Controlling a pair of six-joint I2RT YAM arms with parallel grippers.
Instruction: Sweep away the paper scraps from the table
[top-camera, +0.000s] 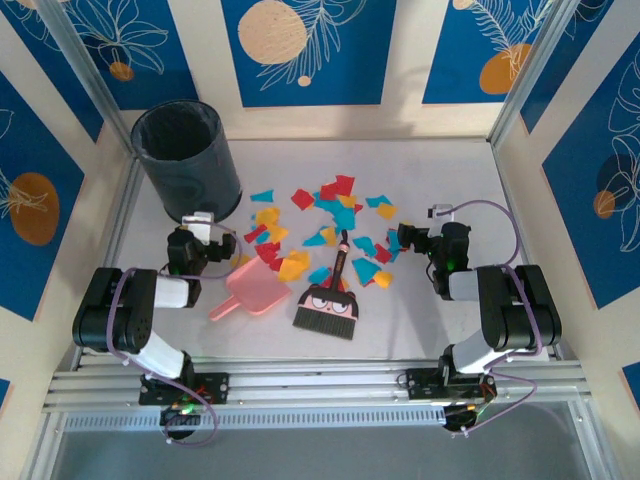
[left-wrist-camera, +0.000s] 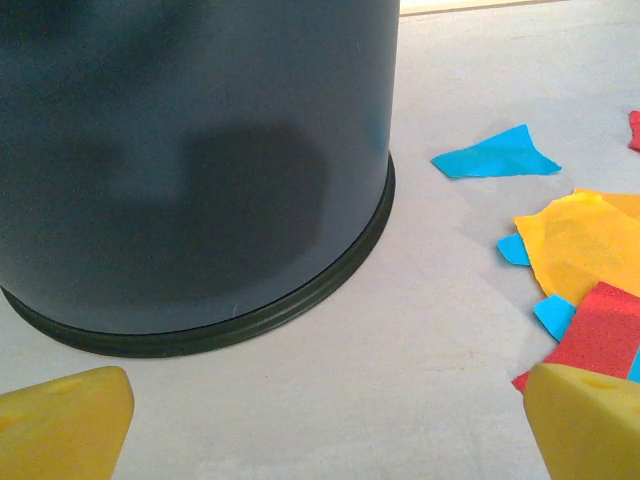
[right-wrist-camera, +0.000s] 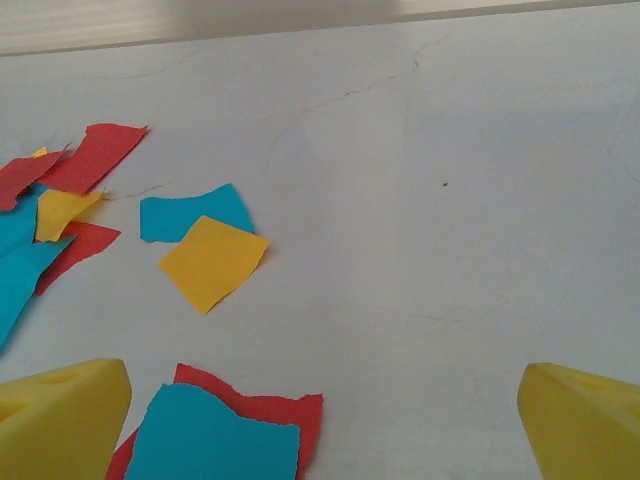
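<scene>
Mostly flat, torn paper scraps (top-camera: 340, 215): red, yellow, cyan.

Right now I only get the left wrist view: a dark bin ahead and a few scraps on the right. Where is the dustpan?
Observer: The pink dustpan lies to the right of your left pincer, a little nearer the arm bases, with its handle pointing near-left.
Operator: And the brush?
Observer: The brush lies flat just right of the dustpan. Its bristles face the arms and its handle reaches into the paper scraps.
Operator: Is the right arm holding anything?
Observer: No. The right pincer is open and empty, at the right edge of the scraps.
</scene>
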